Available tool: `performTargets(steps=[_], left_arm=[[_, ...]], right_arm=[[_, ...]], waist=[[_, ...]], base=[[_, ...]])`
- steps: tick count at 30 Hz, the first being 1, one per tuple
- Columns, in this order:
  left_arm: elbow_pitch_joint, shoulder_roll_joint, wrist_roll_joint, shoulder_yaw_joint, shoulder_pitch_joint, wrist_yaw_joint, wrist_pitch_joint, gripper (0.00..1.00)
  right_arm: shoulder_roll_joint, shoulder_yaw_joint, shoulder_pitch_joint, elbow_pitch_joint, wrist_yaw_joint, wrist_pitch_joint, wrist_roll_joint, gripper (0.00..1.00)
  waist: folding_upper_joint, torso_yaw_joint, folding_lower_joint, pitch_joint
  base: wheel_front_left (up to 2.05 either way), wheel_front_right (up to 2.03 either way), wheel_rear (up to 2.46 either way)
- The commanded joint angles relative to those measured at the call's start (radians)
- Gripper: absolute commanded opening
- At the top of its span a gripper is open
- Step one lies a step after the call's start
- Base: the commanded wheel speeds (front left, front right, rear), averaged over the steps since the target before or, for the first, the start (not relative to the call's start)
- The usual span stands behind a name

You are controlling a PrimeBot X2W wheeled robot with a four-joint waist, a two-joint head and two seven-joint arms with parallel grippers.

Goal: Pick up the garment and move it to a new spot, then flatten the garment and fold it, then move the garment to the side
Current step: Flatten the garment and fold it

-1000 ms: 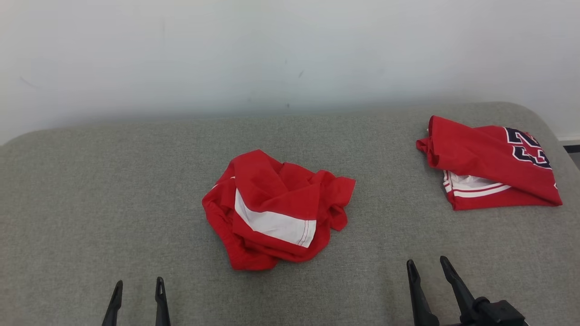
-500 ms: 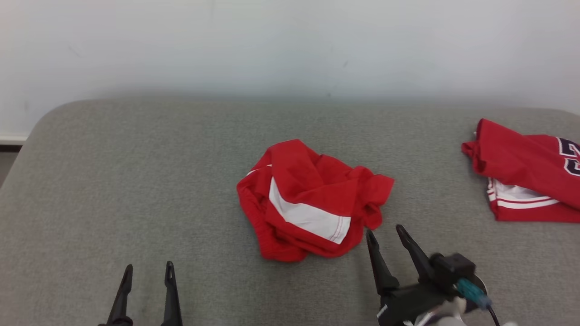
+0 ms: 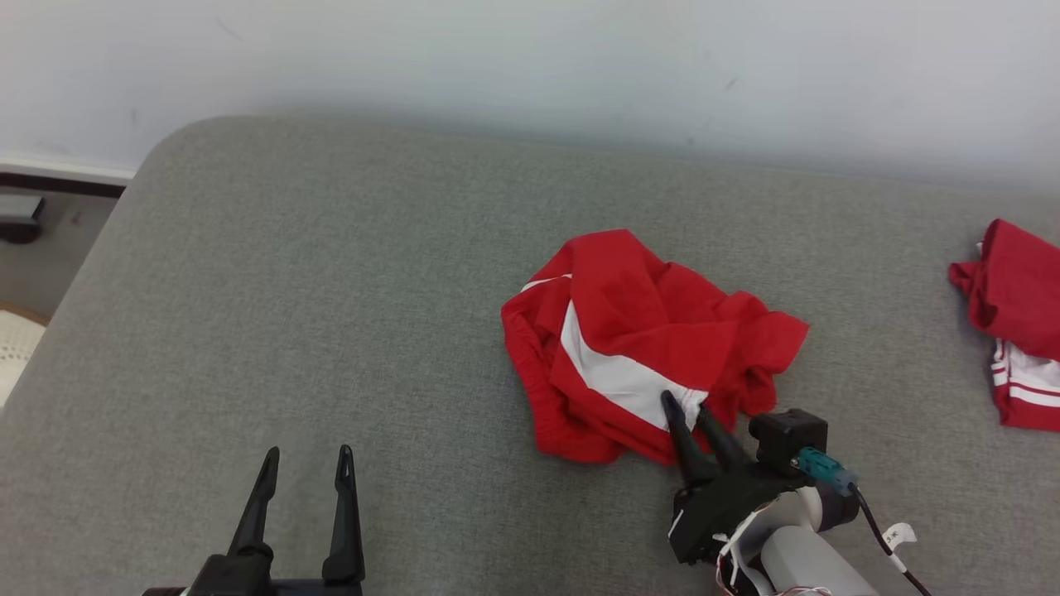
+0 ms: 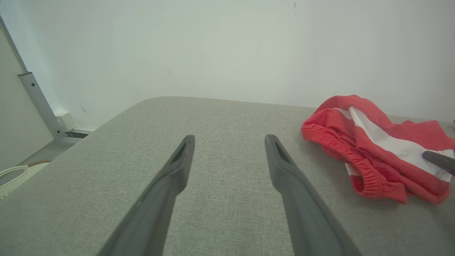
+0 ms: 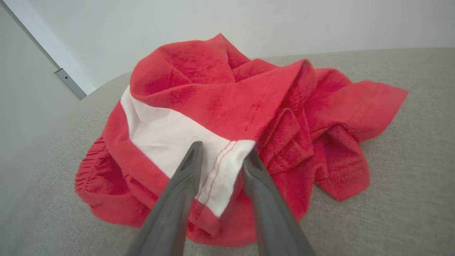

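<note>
Two grippers over the grey padded surface (image 3: 331,273). At lower left of frame, the left gripper (image 3: 308,452): fingers spread wide, nothing between them, bare fabric beneath. At lower right, the right gripper (image 3: 686,404): fingers partway apart, astride the white hem of the crumpled red garment (image 3: 654,331), centre-right. Whether the hem is clamped, cannot tell. A second red garment (image 3: 1014,306) at right edge, well apart.

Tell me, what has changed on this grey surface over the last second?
The right gripper reached forward to the crumpled red shorts; its fingers now straddle the hem of the white panel, jaws narrower but still apart, nothing lifted. The head camera turned left, so everything sits further right. Shorts, folded red jersey and open left gripper stayed put.
</note>
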State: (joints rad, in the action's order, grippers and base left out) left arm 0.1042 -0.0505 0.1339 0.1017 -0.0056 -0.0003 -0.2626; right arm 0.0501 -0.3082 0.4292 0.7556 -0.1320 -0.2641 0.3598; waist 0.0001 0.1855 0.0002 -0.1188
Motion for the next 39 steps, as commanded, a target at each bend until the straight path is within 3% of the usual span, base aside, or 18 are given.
performTargets(steps=[1, 7, 11, 18, 25, 30, 36, 37, 38, 39], left_arm=[[0.004, 0.000, 0.013, -0.001, -0.014, -0.004, -0.003, 1.00], [0.013, 0.000, 0.016, -0.029, -0.008, -0.012, -0.003, 1.00], [0.019, 0.000, 0.022, -0.044, 0.000, -0.026, -0.003, 1.00], [0.035, 0.000, 0.023, -0.073, 0.004, -0.051, -0.003, 1.00], [0.044, 0.000, 0.028, -0.091, 0.009, -0.073, -0.003, 1.00], [0.053, 0.000, 0.026, -0.092, -0.007, -0.086, -0.003, 1.00], [0.056, 0.000, 0.020, -0.094, -0.024, -0.088, -0.003, 1.00], [0.058, 0.000, 0.020, -0.094, -0.026, -0.090, -0.003, 1.00], [0.060, 0.000, 0.019, -0.093, -0.029, -0.092, -0.003, 1.00], [0.061, 0.000, 0.020, -0.093, -0.033, -0.095, -0.003, 1.00]], right_arm=[[0.001, -0.005, 0.008, 0.000, 0.002, 0.000, 0.003, 0.00], [0.001, 0.017, -0.030, -0.073, 0.002, 0.000, -0.039, 0.00], [0.013, 0.033, -0.099, -0.199, 0.002, 0.000, -0.051, 0.00], [0.131, 0.008, -0.285, -0.461, 0.002, 0.000, -0.038, 0.00], [0.249, -0.011, -0.462, -0.641, 0.002, 0.000, -0.041, 0.00], [0.344, -0.091, -0.545, -0.658, 0.002, 0.000, -0.028, 0.00], [0.338, -0.097, -0.535, -0.620, 0.002, 0.000, 0.006, 0.00], [0.331, -0.091, -0.530, -0.612, 0.002, 0.000, 0.010, 0.38], [0.322, -0.091, -0.523, -0.609, 0.002, 0.000, 0.012, 0.55], [0.317, -0.091, -0.518, -0.604, 0.002, 0.000, 0.010, 1.00]], waist=[[-0.0001, 0.015, -0.0002, -0.015], [-0.0001, -0.010, -0.0002, -0.001], [-0.0001, -0.044, -0.0002, 0.018], [-0.0001, -0.117, -0.0002, 0.049], [-0.0001, -0.181, -0.0002, 0.047], [-0.0001, -0.210, -0.0002, 0.032], [-0.0001, -0.227, -0.0002, 0.015], [-0.0001, -0.231, -0.0002, 0.013], [-0.0001, -0.233, -0.0002, 0.012], [-0.0001, -0.236, -0.0002, 0.012]], base=[[0.00, 0.00, 0.00], [0.00, 0.00, 0.00], [0.00, 0.00, 0.00], [0.00, 0.00, 0.00], [0.00, 0.00, 0.00], [0.00, 0.00, 0.00], [0.00, 0.00, 0.00], [0.00, 0.00, 0.00], [0.00, 0.00, 0.00], [0.00, 0.00, 0.00]])
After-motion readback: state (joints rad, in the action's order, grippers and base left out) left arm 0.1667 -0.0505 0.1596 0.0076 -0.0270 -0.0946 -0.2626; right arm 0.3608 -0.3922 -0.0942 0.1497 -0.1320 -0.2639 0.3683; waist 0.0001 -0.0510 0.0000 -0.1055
